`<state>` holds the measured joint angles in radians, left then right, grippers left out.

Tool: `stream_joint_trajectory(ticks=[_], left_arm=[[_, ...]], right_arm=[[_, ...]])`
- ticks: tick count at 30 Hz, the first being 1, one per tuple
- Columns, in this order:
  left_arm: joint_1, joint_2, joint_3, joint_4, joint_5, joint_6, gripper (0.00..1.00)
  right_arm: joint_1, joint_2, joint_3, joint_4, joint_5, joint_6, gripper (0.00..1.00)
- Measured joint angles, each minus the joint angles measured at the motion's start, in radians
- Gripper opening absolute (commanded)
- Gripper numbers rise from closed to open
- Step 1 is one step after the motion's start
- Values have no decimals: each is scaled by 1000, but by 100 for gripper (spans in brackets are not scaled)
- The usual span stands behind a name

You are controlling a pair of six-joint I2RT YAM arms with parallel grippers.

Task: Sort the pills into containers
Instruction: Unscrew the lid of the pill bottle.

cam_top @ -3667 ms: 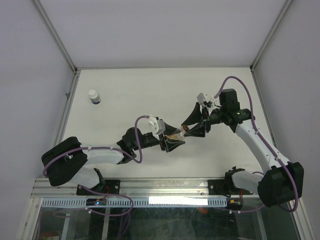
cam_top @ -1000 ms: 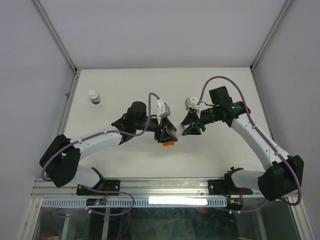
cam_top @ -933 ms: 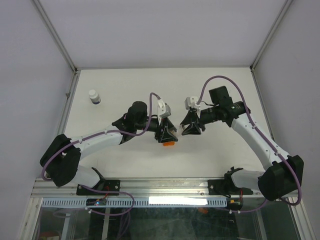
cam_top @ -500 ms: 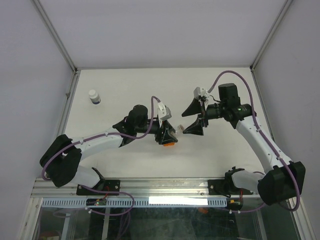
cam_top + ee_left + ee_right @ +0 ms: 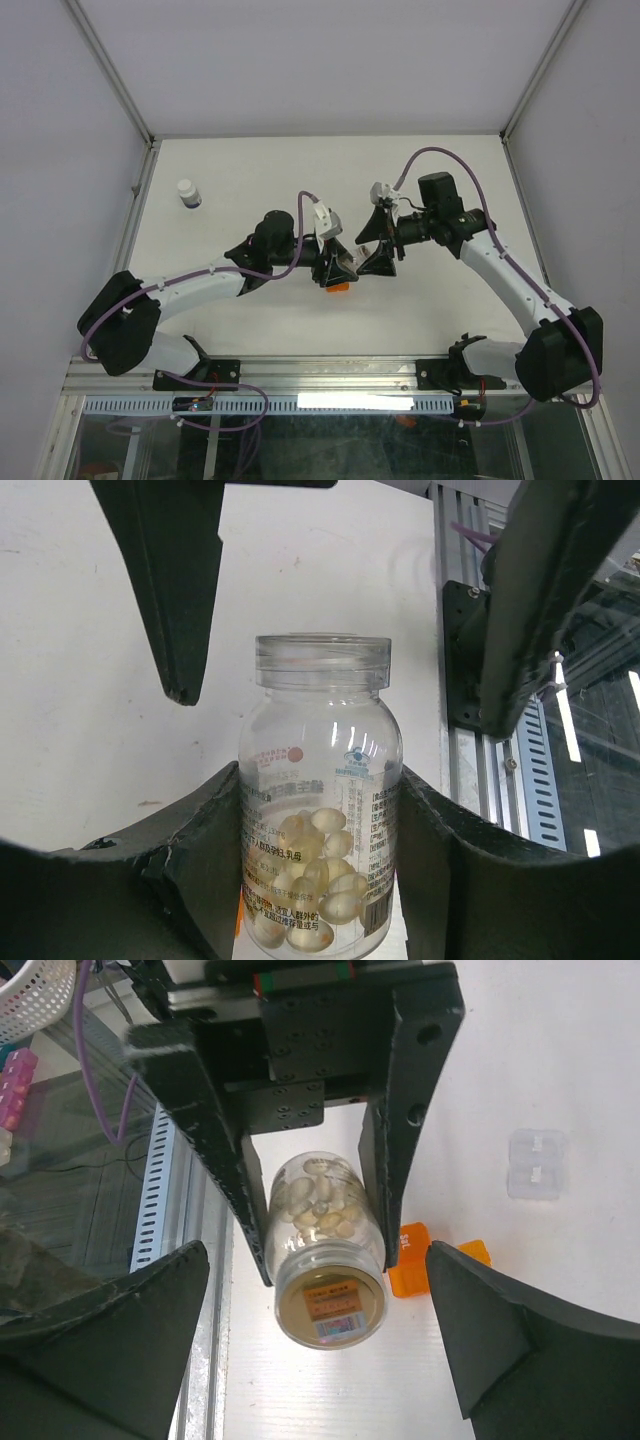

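Note:
My left gripper [image 5: 335, 266] is shut on a clear plastic vial [image 5: 320, 800], held tilted above the table. Pale yellowish pills [image 5: 320, 870] fill the vial's lower half. Its clear cap [image 5: 322, 660] points at my right gripper [image 5: 374, 247], which is open. The right fingers [image 5: 170, 580] stand on both sides of the cap, not touching it. In the right wrist view the vial [image 5: 325, 1250] faces the camera cap first, between the left fingers [image 5: 400, 1160]. An orange container [image 5: 340, 287] lies on the table under the vial. A white bottle [image 5: 188, 193] with a dark band stands far left.
A small clear plastic piece [image 5: 537, 1163] lies on the white table beyond the orange container [image 5: 410, 1260]. The metal rail [image 5: 480, 750] of the near edge runs well clear of the vial. Grey walls enclose the table on three sides.
The right gripper, shut by the vial a second ago, opened and drew back right, and has now come back in, open, around the cap. The left gripper keeps holding the vial.

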<state>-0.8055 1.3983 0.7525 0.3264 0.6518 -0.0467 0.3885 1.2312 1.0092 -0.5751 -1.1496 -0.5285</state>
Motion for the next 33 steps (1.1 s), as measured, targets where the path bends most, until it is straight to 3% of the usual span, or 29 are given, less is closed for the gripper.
stream_joint_trajectory(ticks=[3,7,10,13,16,18,21,27,30,33], left_arm=[[0,-7,-4,17,0,-6,0],[0,-17,-18,29,1,-11,0],[0,-21,-24,38,1,-14,0],[0,-25,-31,40,4,-16,0],[0,-26,-34,40,9,-21,0],[0,-27,-36,42,13,-22,1],[0,-27,-43,53,16,-30,10],[0,-27,-53,77,29,-60,34],[0,-27,-64,100,30,-73,42],[0,-27,-65,109,30,-81,43]], right_arm=[[3,14,0,-5,19,-2,87],[7,29,0,-26,24,-20,70],[10,37,0,-48,18,-41,53],[14,40,0,-74,10,-70,25],[12,40,0,-89,5,-94,11],[12,40,1,-98,1,-100,5],[11,42,0,-106,-9,-106,0],[9,46,0,-110,-26,-106,0],[9,47,1,-111,-30,-106,0],[5,47,0,-110,-38,-105,0]])
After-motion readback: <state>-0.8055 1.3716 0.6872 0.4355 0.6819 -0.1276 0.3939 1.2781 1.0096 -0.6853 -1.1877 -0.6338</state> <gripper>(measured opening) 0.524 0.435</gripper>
